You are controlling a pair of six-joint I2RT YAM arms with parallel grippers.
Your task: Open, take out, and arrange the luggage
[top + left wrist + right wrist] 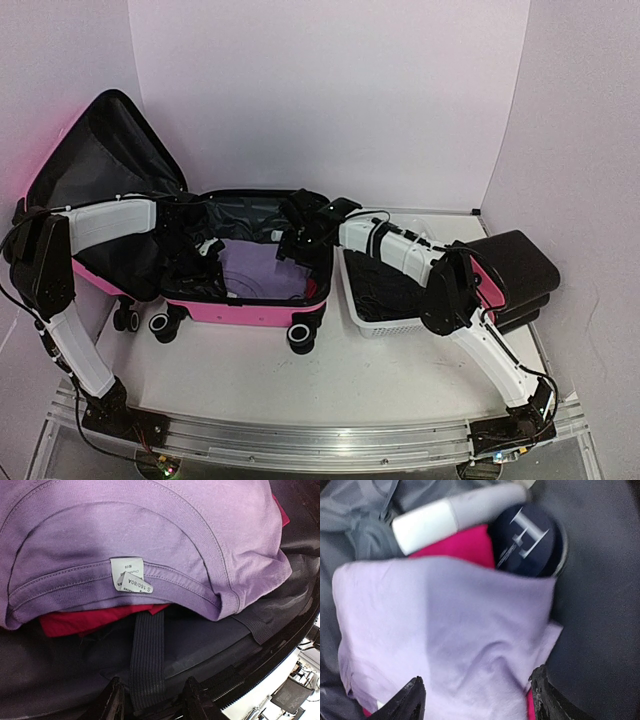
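Fingers of both arms are hanging inside the open luggage [245,312]. The left fingers [113,702] are standing partly apart and gripping nothing, with a black elastic strap [148,660] running up between them; whether either one is touching it is hard to tell at the frame's edge. Just past the strap, a red garment [82,621] is peeking out from under a folded purple T-shirt [150,525], whose white size label [131,576] is facing up at the collar. The right fingers [413,701] are hanging wide open over the same purple T-shirt in a blurred view. Beyond it a white tube [427,526] and a dark round jar [530,540] are lying side by side. The luggage is lying on the counter [300,375] left of centre, its wheels [302,337] facing the near edge and its lid [100,160] standing up toward the left wall. A white mesh basket [385,325] is sitting just beside its right end, and a stack of black cases [515,262] is resting right of the basket.
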